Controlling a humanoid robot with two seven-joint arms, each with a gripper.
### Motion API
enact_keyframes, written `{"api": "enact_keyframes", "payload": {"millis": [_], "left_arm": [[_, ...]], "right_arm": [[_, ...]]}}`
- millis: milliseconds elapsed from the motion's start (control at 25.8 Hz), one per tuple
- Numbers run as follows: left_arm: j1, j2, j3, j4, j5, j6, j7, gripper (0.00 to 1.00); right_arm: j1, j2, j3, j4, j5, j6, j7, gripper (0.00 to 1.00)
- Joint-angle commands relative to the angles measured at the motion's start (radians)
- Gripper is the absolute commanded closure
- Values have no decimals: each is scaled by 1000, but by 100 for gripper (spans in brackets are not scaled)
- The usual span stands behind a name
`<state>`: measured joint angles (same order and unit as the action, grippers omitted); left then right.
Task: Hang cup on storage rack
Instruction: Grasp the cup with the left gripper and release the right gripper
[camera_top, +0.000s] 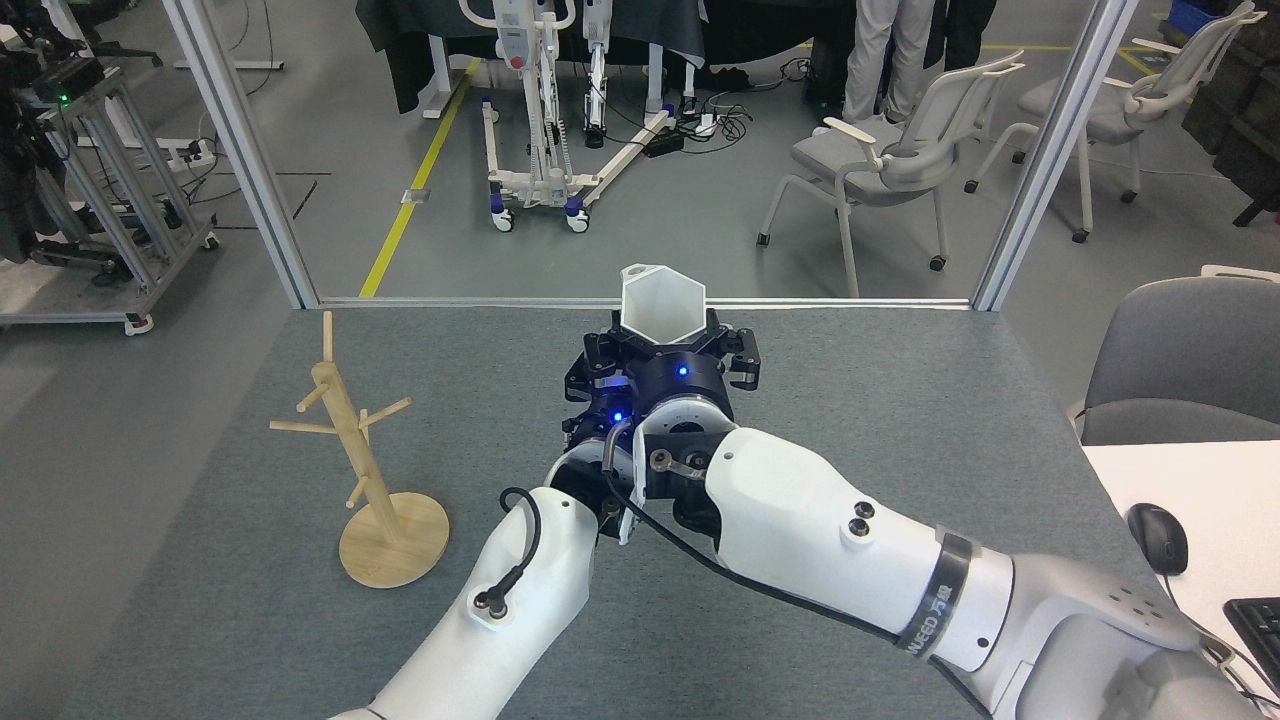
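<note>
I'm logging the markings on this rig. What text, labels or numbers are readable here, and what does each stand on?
"NEED", then two characters too blurred to read: on the dark band around the right arm's forearm; the word's start is cut off by the band's curve.
No print shows on the cup, the storage rack or the keyboard.

My arms are glossy white shells with black joints, thin black cables and blue lights at the wrists; my black fingers (742, 352) look blocky; a lettered grey band rings my right forearm.
</note>
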<state>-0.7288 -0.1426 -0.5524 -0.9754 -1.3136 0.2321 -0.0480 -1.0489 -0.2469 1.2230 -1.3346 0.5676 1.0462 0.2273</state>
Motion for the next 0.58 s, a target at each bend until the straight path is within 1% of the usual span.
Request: {"api": "enact_keyframes", "payload": {"millis": [0,116,194,271,348,426,503,542], "left_arm": [[5,0,-3,-2,-7,-14,0,88],[6,0,-3,-2,-9,-39,2,91],[8,0,-3,-5,-9,-43,2,91],[9,0,-4,-23,-10,-45,7,91],[19,1,-6,-40,-13,-69,14,91],[29,3,-6,-57,-30,-126,16,91],[37,9,-6,-82,-73,-157,14,91],[43,11,-6,-101,-98,-163,14,91]], "right_arm": [[20,21,-36,3,38,1,-5,1],[58,23,-91,-29,126,1,-3,1],[81,9,-134,-86,161,-5,-3,1],[102,-23,-186,-161,170,-34,-3,1],[104,-41,-237,-196,173,-75,-5,1],[101,-46,-292,-198,173,-123,-6,1],[99,-61,-385,-186,172,-189,-8,1],[109,-72,-442,-175,172,-244,-17,1]]}}
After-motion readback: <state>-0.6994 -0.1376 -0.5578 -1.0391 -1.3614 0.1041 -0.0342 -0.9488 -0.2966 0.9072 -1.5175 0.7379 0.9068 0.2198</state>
